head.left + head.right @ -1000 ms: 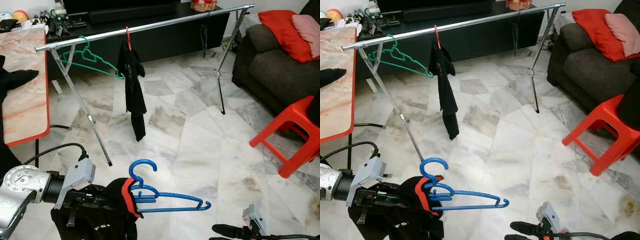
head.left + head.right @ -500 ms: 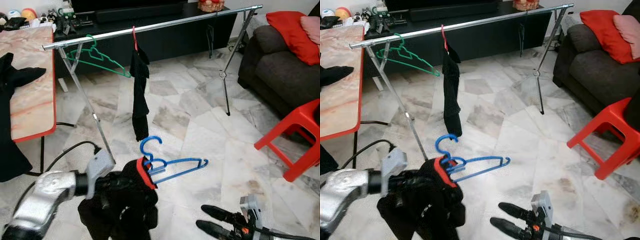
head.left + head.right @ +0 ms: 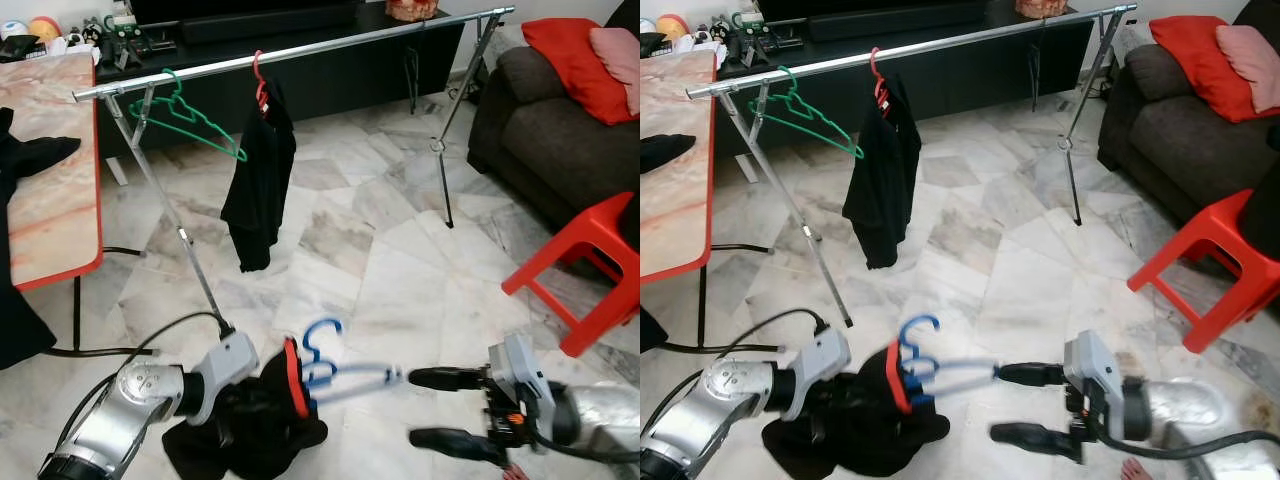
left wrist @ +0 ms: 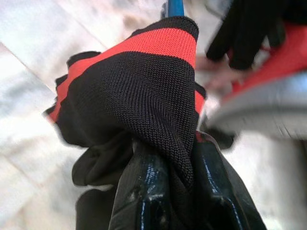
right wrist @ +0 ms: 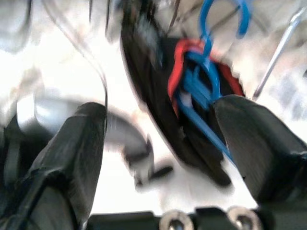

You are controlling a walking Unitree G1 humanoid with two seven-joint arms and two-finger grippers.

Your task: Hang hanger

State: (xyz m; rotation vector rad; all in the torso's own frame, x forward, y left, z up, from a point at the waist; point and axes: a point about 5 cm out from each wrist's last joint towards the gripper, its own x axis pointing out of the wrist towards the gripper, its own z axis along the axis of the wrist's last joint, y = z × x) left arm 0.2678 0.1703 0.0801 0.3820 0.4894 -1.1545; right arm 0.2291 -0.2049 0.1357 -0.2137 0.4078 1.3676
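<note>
Now, at the far left, a marble-topped table [image 3: 50, 180] with a red edge is seen, a dark cloth [image 3: 35, 158] draped over it. Just beside it, a silver clothes rail [image 3: 300, 50] is stretched across the room; a green hanger [image 3: 190, 115] is hooked near its left end, and next to that a black garment on a red hanger [image 3: 258, 175] is hung. Low in the foreground, the left gripper [image 4: 168, 182] is clamped on the bunched black garment [image 3: 250, 435] with a red-trimmed collar, as is shown plainly in the left wrist view. The blue hanger [image 3: 335, 370] is lodged in that collar, its hook pointing up and its bar, blurred, reaching toward the right. The right gripper [image 3: 435, 408] is held just at the bar's tip with its fingers [image 3: 440, 378] spread apart, one touching or almost touching the tip, nothing grasped. Further right, a red plastic stool [image 3: 585, 270] is stood on the marble floor [image 3: 400, 260], and behind it a dark sofa [image 3: 540, 130] is topped with red and pink cushions [image 3: 585, 50].
</note>
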